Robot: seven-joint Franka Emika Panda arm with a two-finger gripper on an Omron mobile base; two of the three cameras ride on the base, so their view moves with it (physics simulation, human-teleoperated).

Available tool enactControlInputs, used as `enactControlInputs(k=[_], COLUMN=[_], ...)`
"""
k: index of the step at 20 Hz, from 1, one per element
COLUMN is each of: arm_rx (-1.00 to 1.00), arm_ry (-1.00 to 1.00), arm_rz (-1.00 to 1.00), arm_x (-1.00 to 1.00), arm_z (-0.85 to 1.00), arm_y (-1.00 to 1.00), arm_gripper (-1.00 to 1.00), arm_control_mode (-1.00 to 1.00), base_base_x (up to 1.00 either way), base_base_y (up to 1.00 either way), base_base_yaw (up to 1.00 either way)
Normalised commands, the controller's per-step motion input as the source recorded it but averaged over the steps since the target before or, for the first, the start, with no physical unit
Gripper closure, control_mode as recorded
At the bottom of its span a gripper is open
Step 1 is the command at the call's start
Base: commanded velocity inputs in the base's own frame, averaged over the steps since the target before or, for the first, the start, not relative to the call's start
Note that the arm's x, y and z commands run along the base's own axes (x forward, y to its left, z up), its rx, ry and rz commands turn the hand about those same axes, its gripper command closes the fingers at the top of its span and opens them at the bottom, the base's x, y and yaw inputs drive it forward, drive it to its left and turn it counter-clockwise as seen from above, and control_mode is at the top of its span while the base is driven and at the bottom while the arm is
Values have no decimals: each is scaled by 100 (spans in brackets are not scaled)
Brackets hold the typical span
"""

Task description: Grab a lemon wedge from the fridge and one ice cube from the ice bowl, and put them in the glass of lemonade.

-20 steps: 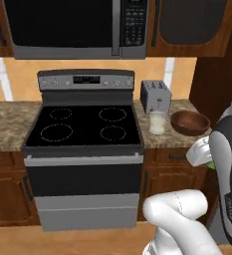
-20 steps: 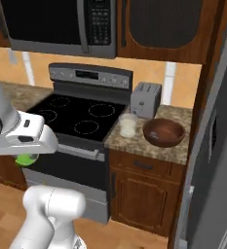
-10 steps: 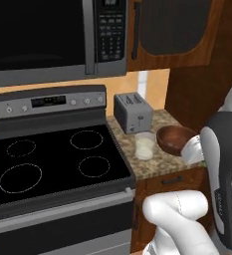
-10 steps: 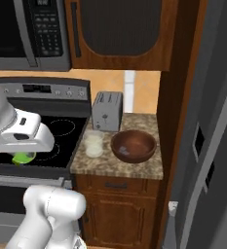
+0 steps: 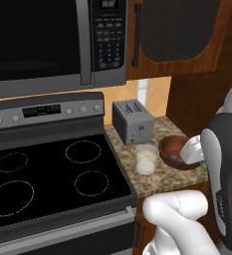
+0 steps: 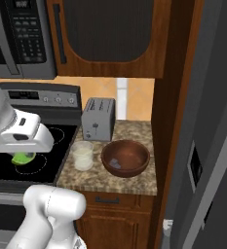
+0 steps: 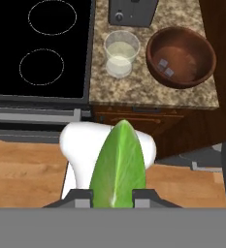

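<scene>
Hand view: jaws pinching the lemon wedge [image 7: 117,164]; glass of lemonade [image 7: 121,54] beside ice bowl [image 7: 181,56]; no legible writing.

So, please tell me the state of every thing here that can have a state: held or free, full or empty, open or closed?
gripper: shut on the lemon wedge, above the floor in front of the counter
lemon wedge: held between the fingers
glass of lemonade: upright on the counter, partly full
ice bowl: upright beside the glass, a few cubes inside
toaster: slots empty
upper cabinet: door closed
</scene>
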Motion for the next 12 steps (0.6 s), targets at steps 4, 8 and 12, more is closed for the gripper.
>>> enactControlInputs(k=[4, 8, 12], arm_rx=[0, 0, 0], arm_ry=[0, 0, 0], arm_rz=[0, 0, 0], arm_x=[0, 0, 0], arm_z=[0, 0, 0], arm_y=[0, 0, 0], arm_gripper=[100, 100, 100], arm_control_mode=[100, 100, 100], base_base_x=[37, 0, 0], base_base_y=[-2, 0, 0], base_base_yaw=[-1, 0, 0])
